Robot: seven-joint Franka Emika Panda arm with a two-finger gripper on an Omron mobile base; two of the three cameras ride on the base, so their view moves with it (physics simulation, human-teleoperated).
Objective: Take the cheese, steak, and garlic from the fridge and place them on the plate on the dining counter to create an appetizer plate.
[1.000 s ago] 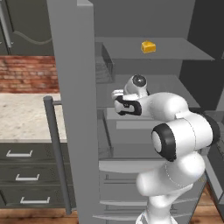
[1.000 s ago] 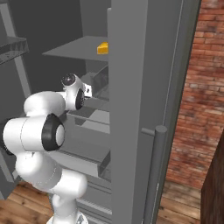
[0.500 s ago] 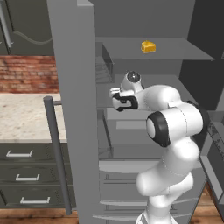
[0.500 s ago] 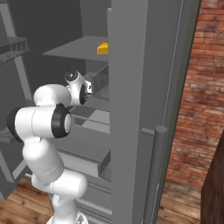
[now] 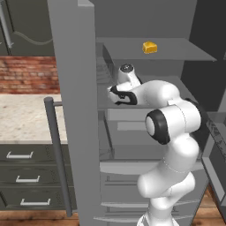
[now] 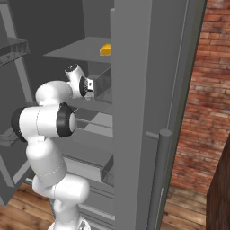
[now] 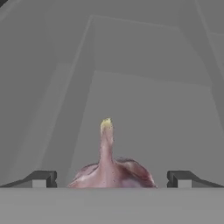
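The garlic (image 7: 108, 168) sits between the spread fingertips of the hand (image 7: 112, 178).

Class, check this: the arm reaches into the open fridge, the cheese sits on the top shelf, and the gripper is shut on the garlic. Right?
One thing is wrong: the gripper is open, not shut on the garlic. The hand view shows the bulb between its spread fingertips, with gaps either side. The cheese is on the fridge's top shelf.

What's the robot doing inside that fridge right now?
Gripper open, straddling the garlic. Not gripped yet. Cheese on shelf above. Nothing blocking.
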